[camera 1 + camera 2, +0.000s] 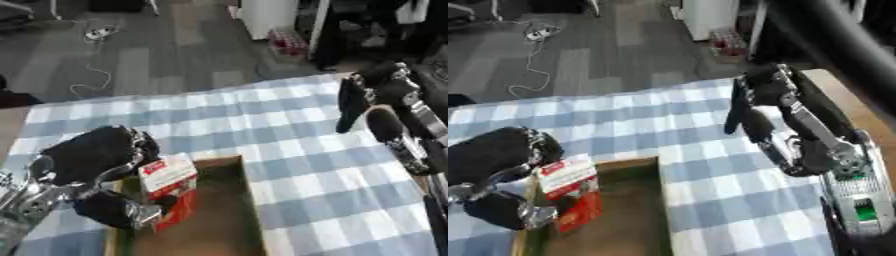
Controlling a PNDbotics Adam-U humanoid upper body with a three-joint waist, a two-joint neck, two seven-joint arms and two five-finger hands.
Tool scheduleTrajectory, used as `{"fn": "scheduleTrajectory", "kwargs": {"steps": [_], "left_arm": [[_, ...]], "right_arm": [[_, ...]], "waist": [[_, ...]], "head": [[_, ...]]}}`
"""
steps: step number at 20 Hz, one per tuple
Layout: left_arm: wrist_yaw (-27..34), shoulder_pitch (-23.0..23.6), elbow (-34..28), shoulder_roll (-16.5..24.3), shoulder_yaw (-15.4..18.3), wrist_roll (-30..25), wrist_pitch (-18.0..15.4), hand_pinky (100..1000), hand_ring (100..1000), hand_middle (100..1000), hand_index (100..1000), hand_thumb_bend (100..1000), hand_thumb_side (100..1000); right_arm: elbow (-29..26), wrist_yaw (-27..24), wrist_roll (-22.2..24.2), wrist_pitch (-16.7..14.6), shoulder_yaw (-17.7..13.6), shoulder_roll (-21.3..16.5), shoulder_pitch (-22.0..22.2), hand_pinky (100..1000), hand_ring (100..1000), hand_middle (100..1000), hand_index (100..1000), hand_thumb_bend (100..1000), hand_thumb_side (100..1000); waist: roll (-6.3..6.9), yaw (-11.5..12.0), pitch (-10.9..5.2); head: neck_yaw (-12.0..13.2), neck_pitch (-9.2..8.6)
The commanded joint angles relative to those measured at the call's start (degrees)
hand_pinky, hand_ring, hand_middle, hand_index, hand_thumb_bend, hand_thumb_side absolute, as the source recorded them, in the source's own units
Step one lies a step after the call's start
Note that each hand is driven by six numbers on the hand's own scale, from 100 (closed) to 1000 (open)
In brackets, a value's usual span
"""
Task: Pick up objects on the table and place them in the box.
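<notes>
Above the brown cardboard box (229,210), a red-and-white carton (171,192) is pinched by the left hand (105,172) — released tilted, it could topple; the right hand (359,102) hangs spread.

Both views look steeply down from my head, near the work, facing out over the checked tablecloth (289,150) toward the floor (157,55) beyond. They share nearly everything (the right eye sits closer to my right arm (815,135)), including the box (636,210) at the bottom.
</notes>
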Motion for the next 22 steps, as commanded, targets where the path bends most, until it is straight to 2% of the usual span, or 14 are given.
{"fn": "scheduleTrajectory", "kwargs": {"steps": [1, 4, 6, 8, 13, 14, 15, 19, 20, 21, 22], "left_arm": [[1.0, -0.1, -1.0, 1.5, 1.9, -2.9, -1.0, 835, 902, 901, 889, 237, 1000], [1.2, 0.3, -1.0, 1.1, 3.4, -2.6, -1.8, 826, 890, 897, 883, 226, 1000], [1.1, 0.5, -1.0, 0.7, 5.2, 0.2, -1.9, 802, 865, 883, 873, 212, 1000], [0.7, 0.9, -1.0, -0.2, 7.8, 5.2, -0.9, 740, 805, 845, 862, 206, 1000], [2.9, 3.1, -1.0, -3.7, 14.4, 20.3, 5.2, 521, 603, 715, 785, 173, 1000], [3.5, 3.4, -1.0, -4.3, 15.4, 22.9, 6.0, 512, 595, 709, 781, 170, 1000], [4.3, 3.7, -1.0, -5.2, 16.8, 25.9, 7.0, 440, 529, 654, 728, 153, 1000], [6.4, 4.6, -1.0, -7.7, 20.5, 33.9, 9.5, 350, 456, 586, 677, 132, 997], [6.9, 4.7, -1.0, -8.2, 21.2, 35.4, 9.9, 364, 466, 597, 685, 137, 1000], [7.4, 4.8, -1.0, -8.7, 21.7, 36.9, 10.1, 312, 424, 559, 654, 120, 963], [8.1, 4.9, -1.0, -9.1, 22.2, 38.8, 10.1, 298, 412, 550, 651, 118, 957]], "right_arm": [[-0.8, 0.0, 0.9, -0.9, -0.5, -0.9, -0.7, 351, 333, 350, 472, 100, 1000], [-0.8, 0.1, 1.0, -0.9, -0.5, -0.9, -0.7, 351, 333, 350, 472, 100, 1000], [-0.8, 0.1, 0.9, -0.9, -0.6, -0.9, -0.6, 351, 333, 350, 473, 100, 1000], [-0.8, 0.2, 0.8, -0.9, -0.7, -0.9, -0.5, 351, 333, 350, 473, 100, 1000], [-0.8, 0.5, 0.5, -0.7, -1.0, -1.1, 0.0, 351, 332, 317, 477, 100, 1000], [-0.8, 0.6, 0.4, -0.7, -1.0, -1.1, 0.1, 351, 332, 317, 478, 100, 1000], [-0.8, 0.7, 0.4, -0.6, -1.1, -1.2, 0.3, 350, 331, 320, 480, 100, 1000], [-0.8, 1.0, 0.1, -0.5, -1.3, -1.6, 1.0, 349, 330, 323, 487, 100, 1000], [-0.8, 1.1, 0.0, -0.4, -1.4, -1.7, 1.2, 350, 330, 323, 486, 100, 1000], [-0.8, 1.2, -0.1, -0.4, -1.5, -1.8, 1.5, 349, 329, 325, 490, 100, 1000], [-0.8, 1.2, -0.2, -0.4, -1.5, -1.9, 1.7, 348, 329, 325, 488, 100, 1000]], "waist": [[0.09, 0.0, -0.5], [0.05, 0.1, -0.49], [-0.02, 0.3, -0.51], [-0.13, 0.6, -0.51], [-0.6, 1.5, -0.48], [-0.68, 1.7, -0.49], [-0.83, 2.0, -0.53], [-1.28, 2.9, -0.56], [-1.38, 3.1, -0.57], [-1.55, 3.4, -0.58], [-1.7, 3.7, -0.58]], "head": [[-1.0, 0.03], [-1.2, 0.11], [-1.4, 0.11], [-1.6, 0.01], [-2.3, -0.11], [-2.3, -0.09], [-2.4, -0.08], [-3.0, -0.81], [-3.2, -1.07], [-3.3, -1.43], [-3.5, -1.71]]}}
